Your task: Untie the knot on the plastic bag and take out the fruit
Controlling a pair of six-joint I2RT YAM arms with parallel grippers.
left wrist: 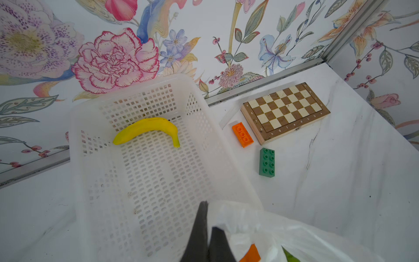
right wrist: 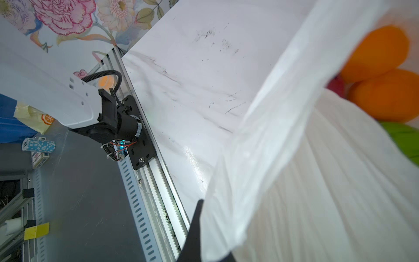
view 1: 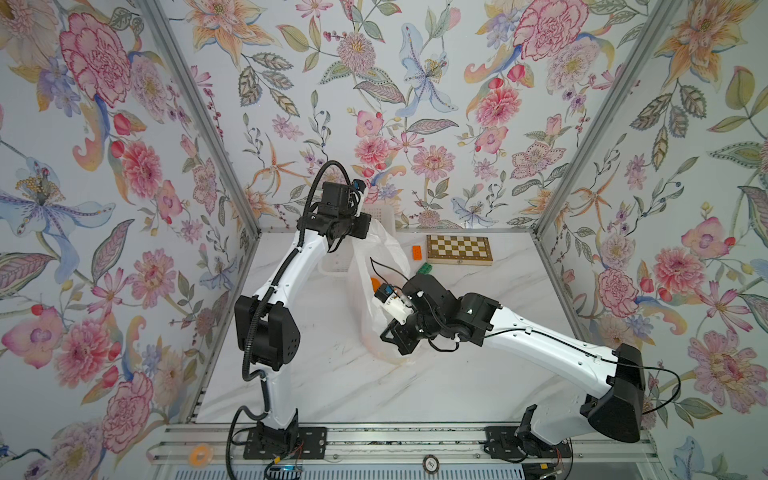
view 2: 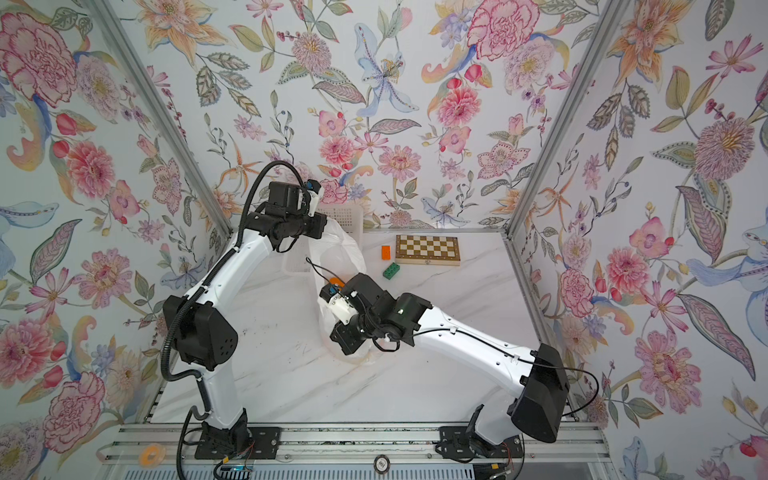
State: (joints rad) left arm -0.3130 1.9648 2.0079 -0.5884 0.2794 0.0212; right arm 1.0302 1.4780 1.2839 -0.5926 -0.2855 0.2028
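Note:
The plastic bag (view 1: 374, 262) (view 2: 338, 249) hangs stretched between both grippers, its mouth spread open. My left gripper (left wrist: 209, 217) is shut on the bag's far rim (left wrist: 283, 231), raised over the basket. My right gripper (right wrist: 210, 226) is shut on the near rim, with white film (right wrist: 306, 181) pinched between the dark fingers. Fruit lies inside the bag: two oranges (right wrist: 381, 52), a green piece (right wrist: 403, 138) and a bit of magenta (right wrist: 336, 87). An orange (view 1: 375, 282) also shows in a top view. The knot is out of view.
A white perforated basket (left wrist: 90, 136) holds a yellow banana (left wrist: 147, 129) at the back wall. Right of it lie an orange brick (left wrist: 242, 135), a green brick (left wrist: 267, 162) and a chessboard (left wrist: 285, 111) (view 1: 459, 248). Floral walls close three sides.

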